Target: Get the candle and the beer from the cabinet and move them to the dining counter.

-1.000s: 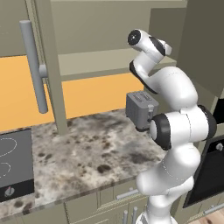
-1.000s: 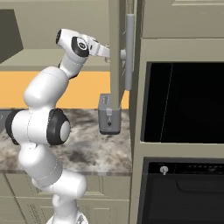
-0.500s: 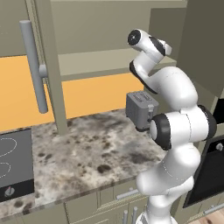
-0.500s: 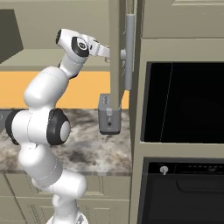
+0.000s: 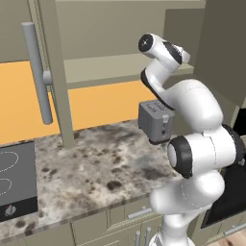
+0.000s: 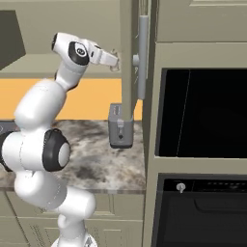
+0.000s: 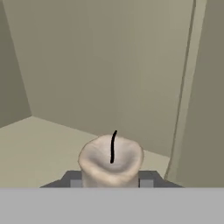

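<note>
Nearest to me, the speckled worktop [image 5: 96, 163] carries a grey toaster [image 5: 154, 121] beside my arm, with a black cooktop [image 5: 14, 180] at its far left. To the right stands a dark wall oven [image 6: 202, 113]. Above, the cabinet [image 5: 110, 33] stands open, its door [image 6: 126, 58] with a long bar handle [image 6: 143, 57] beside my wrist. My pincer [image 7: 111, 180] is inside, clamped on the candle [image 7: 111, 161]: a stubby pale cylinder with a dished top and black wick.
</note>
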